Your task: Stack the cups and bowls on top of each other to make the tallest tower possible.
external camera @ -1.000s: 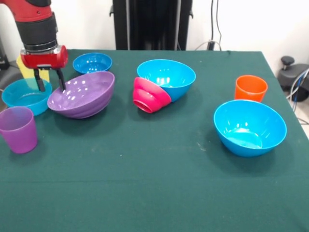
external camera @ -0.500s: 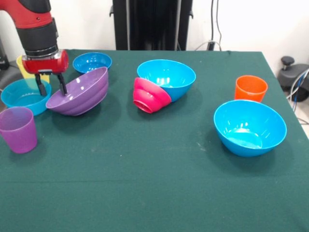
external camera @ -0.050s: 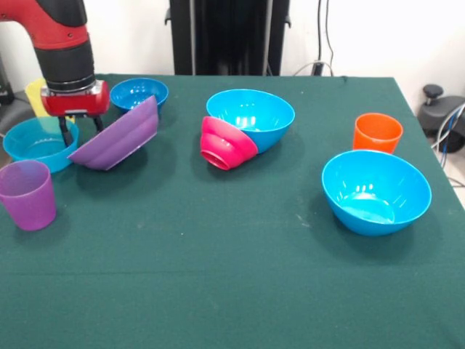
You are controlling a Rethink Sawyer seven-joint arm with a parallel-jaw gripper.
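Here, in the front view, the only one on hand, the red and black arm comes down at the table's left side, its gripper (external camera @ -0.050s: 81, 125) open astride the rim of the purple bowl (external camera @ -0.050s: 116, 138). One finger shows outside the rim, the other against the inner wall, so the jaws appear open around that edge. The bowl is steeply tilted, one edge low at the left and its opposite edge raised toward the right, the underside facing the camera; whether its lowest point touches the green table (external camera @ -0.050s: 240, 276) cannot be told.

The relation that matters: the bowl lies to the picture-right of the gripper, its broad face slanting up and away, while the shallow blue bowl (external camera @ -0.050s: 36, 144) sits just beside the gripper on the other side. A small blue bowl (external camera @ -0.050s: 138, 93) stands just behind the raised edge, and a yellow cup (external camera @ -0.050s: 38, 98) behind the arm.

No tower stands yet. The purple cup (external camera @ -0.050s: 27, 195) waits near the front left. At centre, a magenta bowl (external camera @ -0.050s: 227, 144) leans on its side against a large blue bowl (external camera @ -0.050s: 251, 116). Well apart at right are the orange cup (external camera @ -0.050s: 377, 132) and another blue bowl (external camera @ -0.050s: 376, 190).
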